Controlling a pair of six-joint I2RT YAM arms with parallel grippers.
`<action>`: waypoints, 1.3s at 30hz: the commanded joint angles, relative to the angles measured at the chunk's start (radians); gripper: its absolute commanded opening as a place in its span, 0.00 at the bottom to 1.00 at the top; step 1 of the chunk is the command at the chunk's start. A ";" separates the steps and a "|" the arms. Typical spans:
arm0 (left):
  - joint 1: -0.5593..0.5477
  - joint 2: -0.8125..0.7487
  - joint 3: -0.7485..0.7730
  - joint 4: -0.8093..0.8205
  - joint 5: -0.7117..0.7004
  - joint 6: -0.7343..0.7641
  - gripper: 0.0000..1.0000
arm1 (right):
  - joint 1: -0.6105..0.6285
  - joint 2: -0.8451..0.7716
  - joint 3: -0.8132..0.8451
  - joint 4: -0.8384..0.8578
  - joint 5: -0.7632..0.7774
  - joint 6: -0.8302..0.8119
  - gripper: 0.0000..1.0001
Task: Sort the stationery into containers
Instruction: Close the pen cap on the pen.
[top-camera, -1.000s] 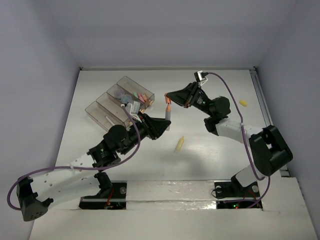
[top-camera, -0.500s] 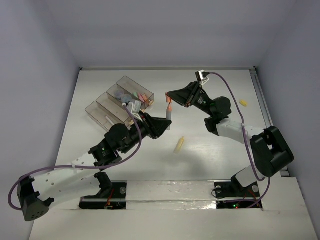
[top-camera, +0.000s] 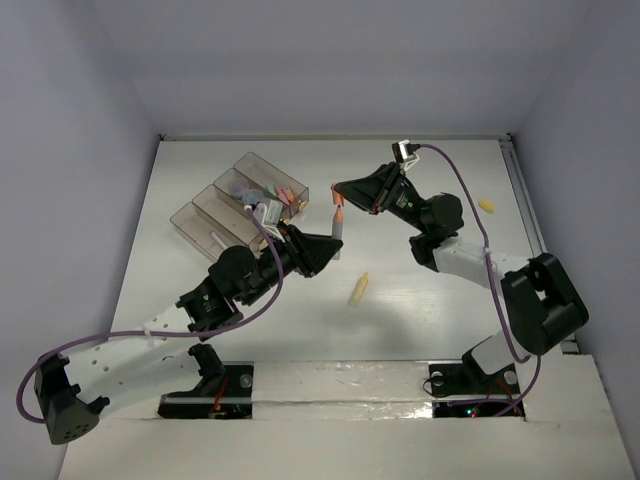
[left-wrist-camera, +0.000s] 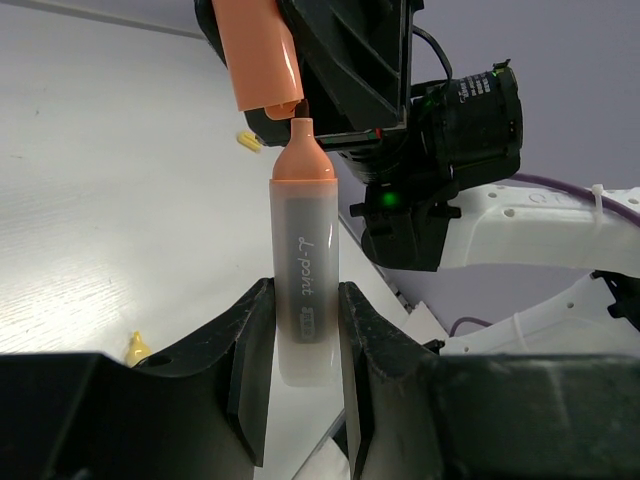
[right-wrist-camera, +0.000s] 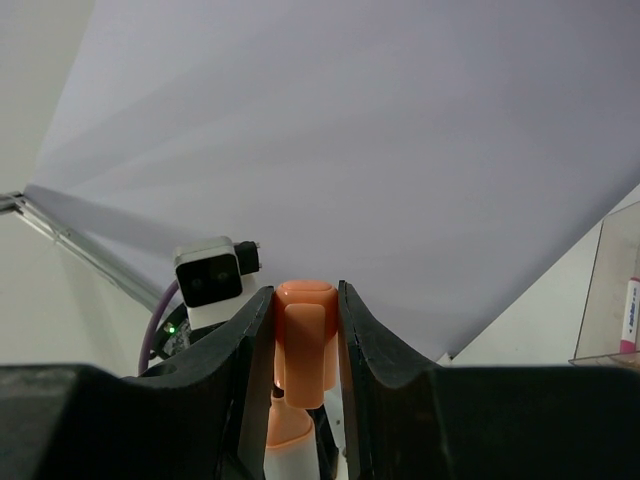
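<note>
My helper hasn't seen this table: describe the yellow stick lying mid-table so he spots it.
On the white table, look between the left arm and the right arm, nearer than the marker they hold. The yellow stick lies there alone; the other loose yellow one sits by the right edge.

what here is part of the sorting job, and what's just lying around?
Job:
- highlighter, held by left gripper
- orange cap, held by right gripper
- yellow stick mid-table
- yellow stick far right
- containers

Not job:
- purple cables
- rail at table's right edge
</note>
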 joint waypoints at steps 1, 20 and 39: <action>0.009 -0.012 0.033 0.055 0.012 0.000 0.00 | -0.002 -0.040 0.024 0.424 0.006 -0.005 0.13; 0.028 0.001 0.036 0.067 0.028 0.002 0.00 | -0.002 -0.050 0.018 0.424 -0.009 -0.022 0.14; 0.057 0.016 0.031 0.194 0.081 -0.010 0.00 | 0.007 -0.075 -0.019 0.424 -0.025 -0.134 0.15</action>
